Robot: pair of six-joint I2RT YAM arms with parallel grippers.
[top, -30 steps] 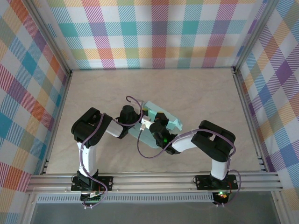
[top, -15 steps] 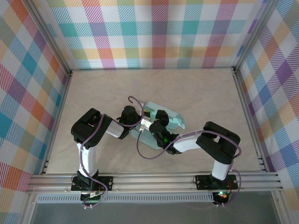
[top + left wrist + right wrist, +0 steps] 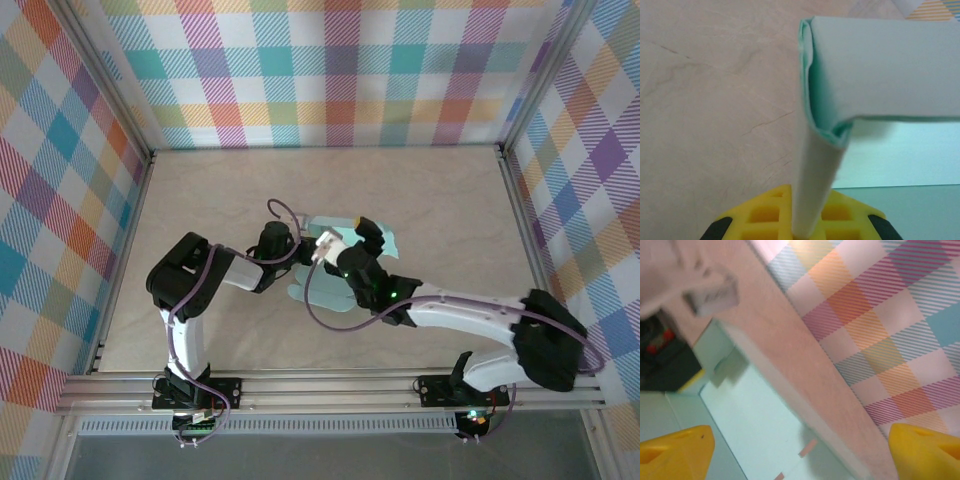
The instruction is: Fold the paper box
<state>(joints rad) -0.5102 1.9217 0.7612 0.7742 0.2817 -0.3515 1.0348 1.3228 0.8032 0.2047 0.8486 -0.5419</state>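
The paper box (image 3: 324,288) is pale mint card lying mid-table, partly folded, with one wall standing up. In the left wrist view that raised wall (image 3: 880,70) bends over at a corner, and a narrow flap runs down between my yellow fingers (image 3: 765,215). My left gripper (image 3: 298,255) is shut on that flap at the box's left side. My right gripper (image 3: 368,232) hovers over the box's far right part, jaws wide open. In the right wrist view its yellow fingertips (image 3: 675,450) stand far apart over the flat mint panel (image 3: 755,415), holding nothing.
The beige table (image 3: 200,200) is walled by checked panels (image 3: 330,70). An aluminium rail (image 3: 330,385) runs along the near edge by the arm bases. Purple cables (image 3: 310,305) loop over the box's near side.
My right gripper has opened and let go of the box, and its arm has lifted it higher above the table. The left gripper keeps its grip, shifted slightly.
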